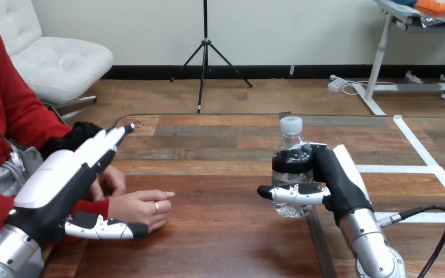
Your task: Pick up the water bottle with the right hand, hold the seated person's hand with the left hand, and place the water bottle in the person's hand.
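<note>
A clear water bottle [291,153] with a white cap and dark label stands upright at the table's right of centre. My right hand [340,180] is shut on it: the thumb crosses its front low down and the fingers wrap behind the label. At the left, my left hand [64,174] is open, with straight fingers pointing away over the table and its thumb lying along the near side of the person's hand [142,207]. That hand rests palm down on the table, touching or just beside my thumb. The person's other hand [111,179] sits behind my left hand, partly hidden.
The wooden table [220,231] has bare room between the person's hand and the bottle. White tape lines [423,168] mark its right part. The person sits at the left edge.
</note>
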Controlling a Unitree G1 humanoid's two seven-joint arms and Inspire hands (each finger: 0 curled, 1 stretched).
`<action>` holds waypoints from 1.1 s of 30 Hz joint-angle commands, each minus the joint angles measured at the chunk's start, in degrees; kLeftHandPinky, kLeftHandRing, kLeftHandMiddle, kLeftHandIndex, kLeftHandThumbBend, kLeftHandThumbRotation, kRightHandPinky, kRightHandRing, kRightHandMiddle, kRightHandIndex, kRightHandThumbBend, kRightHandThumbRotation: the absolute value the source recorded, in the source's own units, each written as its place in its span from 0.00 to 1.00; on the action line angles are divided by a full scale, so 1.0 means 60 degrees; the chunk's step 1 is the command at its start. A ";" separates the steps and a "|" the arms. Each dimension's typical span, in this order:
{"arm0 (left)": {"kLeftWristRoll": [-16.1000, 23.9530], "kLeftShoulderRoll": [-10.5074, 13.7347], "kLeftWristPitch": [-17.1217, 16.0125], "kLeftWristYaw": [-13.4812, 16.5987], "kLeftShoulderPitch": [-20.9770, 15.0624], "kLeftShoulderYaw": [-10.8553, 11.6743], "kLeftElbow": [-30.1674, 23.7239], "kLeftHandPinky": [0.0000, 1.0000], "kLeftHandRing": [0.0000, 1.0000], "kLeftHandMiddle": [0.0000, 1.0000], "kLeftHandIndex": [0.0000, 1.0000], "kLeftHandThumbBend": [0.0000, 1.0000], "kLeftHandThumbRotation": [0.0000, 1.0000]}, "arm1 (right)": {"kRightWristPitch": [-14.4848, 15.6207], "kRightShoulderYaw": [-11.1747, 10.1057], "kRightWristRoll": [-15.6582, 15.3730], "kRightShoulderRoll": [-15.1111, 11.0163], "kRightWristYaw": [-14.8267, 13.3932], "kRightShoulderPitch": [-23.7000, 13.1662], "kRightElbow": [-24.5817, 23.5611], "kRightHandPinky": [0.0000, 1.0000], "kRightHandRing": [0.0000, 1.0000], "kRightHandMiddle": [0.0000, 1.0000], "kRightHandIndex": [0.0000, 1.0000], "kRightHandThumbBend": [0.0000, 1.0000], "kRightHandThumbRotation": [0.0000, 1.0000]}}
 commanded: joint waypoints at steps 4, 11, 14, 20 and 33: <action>0.0776 0.0796 0.0685 0.1194 -0.1084 -0.1322 0.0230 0.96 0.98 0.97 0.99 1.00 0.61 | -0.0128 -0.0313 0.0318 -0.0254 0.0124 -0.0670 -0.0839 0.22 0.30 0.42 0.48 0.88 0.00; 0.1332 0.1233 0.1149 0.1721 -0.1662 -0.2309 0.0569 0.96 0.97 0.96 0.99 1.00 0.65 | -0.0169 -0.0365 0.0366 -0.0341 0.0132 -0.0626 -0.0972 0.22 0.30 0.42 0.48 0.89 0.00; 0.1512 0.1390 0.1268 0.1849 -0.1922 -0.2712 0.0776 0.95 0.96 0.95 0.99 1.00 0.66 | -0.0122 -0.0388 0.0383 -0.0367 0.0134 -0.0603 -0.1060 0.22 0.30 0.42 0.48 0.89 0.00; 0.1744 0.1640 0.1587 0.1847 -0.2398 -0.3427 0.1103 0.95 0.96 0.95 0.99 1.00 0.70 | -0.0012 -0.0421 0.0446 -0.0423 0.0159 -0.0556 -0.1250 0.23 0.29 0.42 0.48 0.89 0.00; 0.2044 0.1983 0.2139 0.1835 -0.3233 -0.4654 0.1517 0.95 0.94 0.93 0.96 1.00 0.71 | 0.0291 -0.0528 0.0528 -0.0514 0.0275 -0.0331 -0.1935 0.23 0.29 0.41 0.48 0.88 0.00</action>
